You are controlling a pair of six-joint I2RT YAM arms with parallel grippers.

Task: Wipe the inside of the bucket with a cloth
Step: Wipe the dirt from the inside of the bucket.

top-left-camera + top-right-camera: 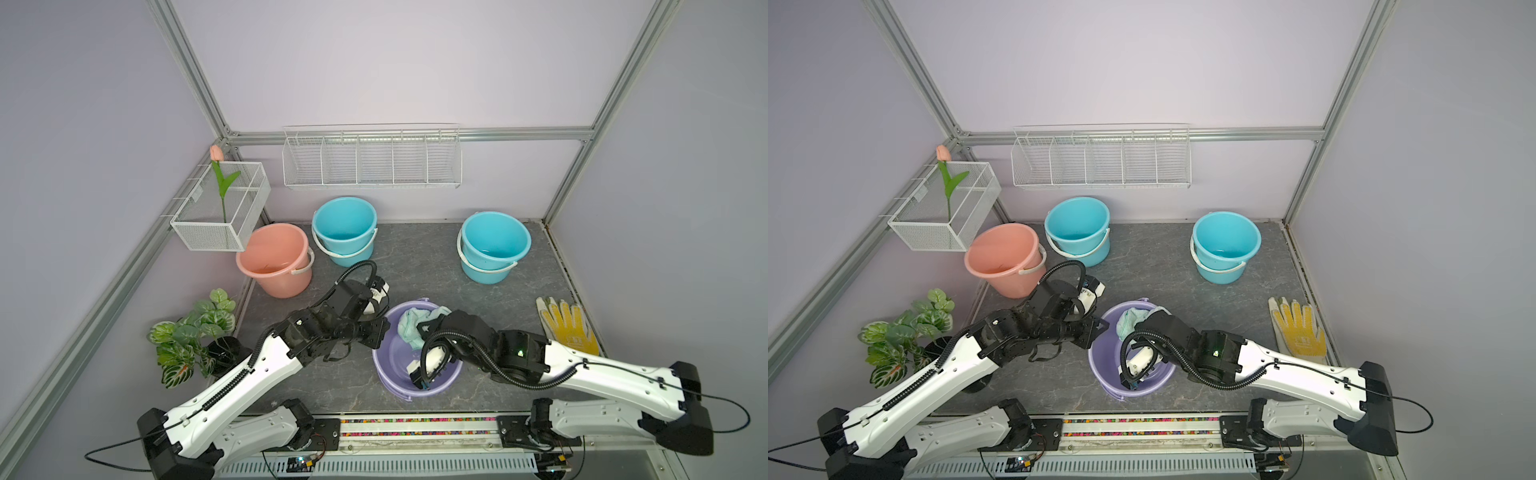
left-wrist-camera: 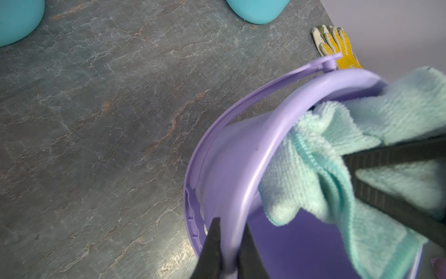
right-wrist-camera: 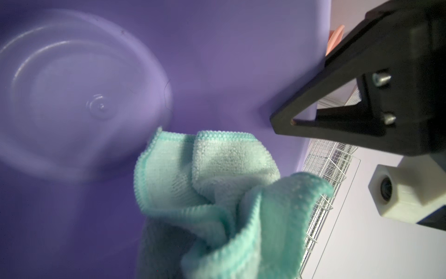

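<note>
Little room: left claw [image 2: 230,222] pinches bucket [image 2: 241,145] rim (cloth [image 2: 313,169] overhangs).

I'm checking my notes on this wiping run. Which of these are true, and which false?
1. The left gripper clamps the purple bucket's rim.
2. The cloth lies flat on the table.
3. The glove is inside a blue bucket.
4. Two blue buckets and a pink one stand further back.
1. True. The left gripper has its jaws shut on the rim of the purple bucket.
2. False. The cloth is bunched up inside the purple bucket, held in the shut jaws of the right gripper.
3. False. The glove lies on the table, beside the right arm.
4. True. Two blue buckets and a pink bucket stand behind the purple one.
</note>
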